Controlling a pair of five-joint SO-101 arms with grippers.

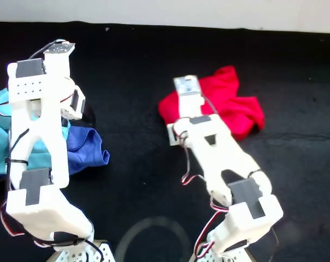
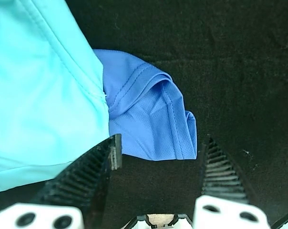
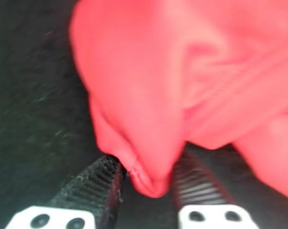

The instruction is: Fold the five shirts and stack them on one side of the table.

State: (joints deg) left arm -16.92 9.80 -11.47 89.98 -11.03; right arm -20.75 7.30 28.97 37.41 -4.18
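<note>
**A:** High view first, where's the stuff?

**B:** Red shirt (image 1: 233, 106) is bunched up on the table (image 1: 132, 54), middle-ish, toward the far edge. The right arm (image 1: 219, 153) reaches to its near side. Turquoise shirt (image 1: 1, 139) + blue shirt (image 1: 87, 148) sit at the left edge, touching, w/ the left arm (image 1: 42, 136) over them.

**A:** Left wrist view?

**B:** Left gripper (image 2: 158, 152) is spread wide, nothing in it, hanging just over the blue shirt's hem corner. Blue one goes partly under the turquoise. It looks thin and meshy, so I'd guess it's v. light, floppy, no stiffness at all. Stitched hem or collar's prob the best bite, since a single layer would just slide + stretch.

**A:** Right wrist view?

**B:** Right gripper (image 3: 149, 167) is pinching a fold of the red shirt, a thick-looking lump of cloth between the jaws, the rest ballooning past them. Soft knit, I reckon. It'll drape and drag, not lift flat.

**A:** Risk?

**B:** One pinch point means it hangs in a bunch. Needs 2 corners, e.g. shoulders or hem ends, to spread it before any fold. Not fragile tho.
</note>
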